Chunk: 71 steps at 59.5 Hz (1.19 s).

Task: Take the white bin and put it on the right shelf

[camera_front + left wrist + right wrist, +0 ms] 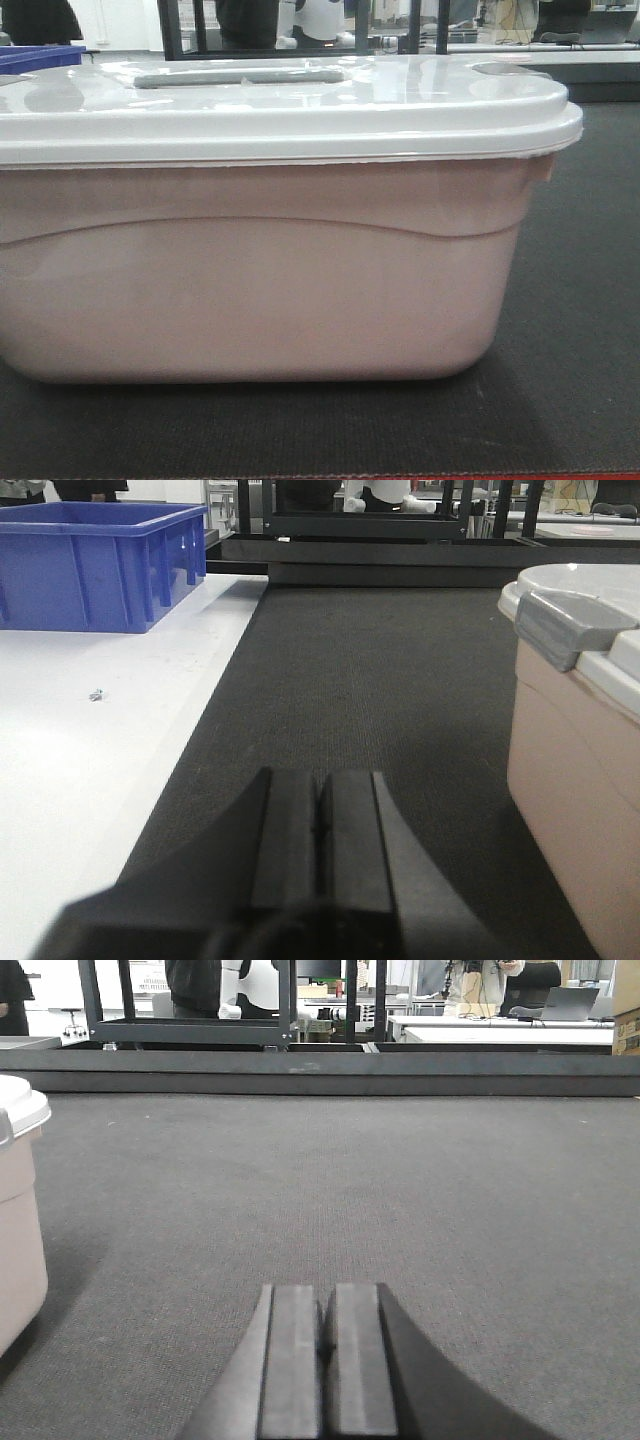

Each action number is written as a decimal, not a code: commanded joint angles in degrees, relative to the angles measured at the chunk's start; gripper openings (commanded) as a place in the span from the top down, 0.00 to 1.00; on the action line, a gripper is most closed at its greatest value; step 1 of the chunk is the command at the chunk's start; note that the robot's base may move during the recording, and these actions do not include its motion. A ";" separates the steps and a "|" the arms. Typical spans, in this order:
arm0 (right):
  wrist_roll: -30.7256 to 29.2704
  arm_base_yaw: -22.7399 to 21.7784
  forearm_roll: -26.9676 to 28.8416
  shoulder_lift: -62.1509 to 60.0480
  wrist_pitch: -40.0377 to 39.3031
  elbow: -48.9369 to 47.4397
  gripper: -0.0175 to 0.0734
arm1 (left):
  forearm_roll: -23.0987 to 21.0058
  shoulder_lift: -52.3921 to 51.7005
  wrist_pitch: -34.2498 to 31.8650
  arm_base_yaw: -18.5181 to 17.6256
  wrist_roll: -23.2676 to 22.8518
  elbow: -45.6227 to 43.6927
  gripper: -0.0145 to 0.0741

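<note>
The left end effector (320, 792) has its two dark fingers pressed together, with only a thin seam between them and nothing held. The right end effector (325, 1305) is likewise closed on itself and empty, its fingers meeting along a narrow line. Both sit low over a dark mat (380, 1180) that covers the counter (90, 760).

The white bin (260, 290) stands upright on that mat between the two arms. It lies ahead and to the right of the left end effector, near it but apart. From the right end effector it is ahead and off to the left, with only a corner of it showing at the edge of the right wrist view, also apart. Its pale pinkish wall carries a curved ridge. Its white lid (330, 110) is seated on top, with a grey handle (238, 77) recessed in the middle. A grey latch piece (565, 625) shows at the end of the lid facing the left end effector.

Ahead and to the left of the left end effector, a blue bin (95, 565) rests on the bare white part of the counter, well apart from the fingers. A small speck (97, 694) lies on the white surface nearer than the blue bin. Straight ahead of the right end effector, beyond the far edge of the mat, stands a black frame (190, 1030).
</note>
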 commanded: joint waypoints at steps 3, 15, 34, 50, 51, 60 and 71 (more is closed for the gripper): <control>-0.26 -0.16 0.00 -1.07 -5.44 -0.16 0.73 | -0.34 -0.83 -5.99 -0.16 -0.26 0.45 0.97; -0.26 -0.16 0.00 -1.07 -6.42 -0.16 0.73 | -0.52 -0.83 -7.56 -0.16 -0.26 0.45 0.97; -0.26 -0.16 0.00 -1.03 -14.30 -3.97 0.73 | -0.73 0.08 -10.22 -0.16 -0.26 -4.85 0.97; -0.26 -0.16 0.00 5.32 -7.47 -23.47 0.70 | -0.62 10.78 3.33 -0.16 -0.26 -27.88 0.92; -0.26 -0.16 0.00 6.52 -7.11 -24.68 0.68 | -0.62 11.94 3.33 -0.16 -0.26 -29.37 0.90; -0.26 -0.16 0.00 16.01 -6.84 -30.75 0.47 | -0.62 20.45 5.65 -0.16 -0.26 -37.50 0.65; -0.26 -0.16 0.00 27.63 -7.65 -34.11 0.19 | -0.76 28.29 11.11 -1.50 -0.26 -40.93 0.42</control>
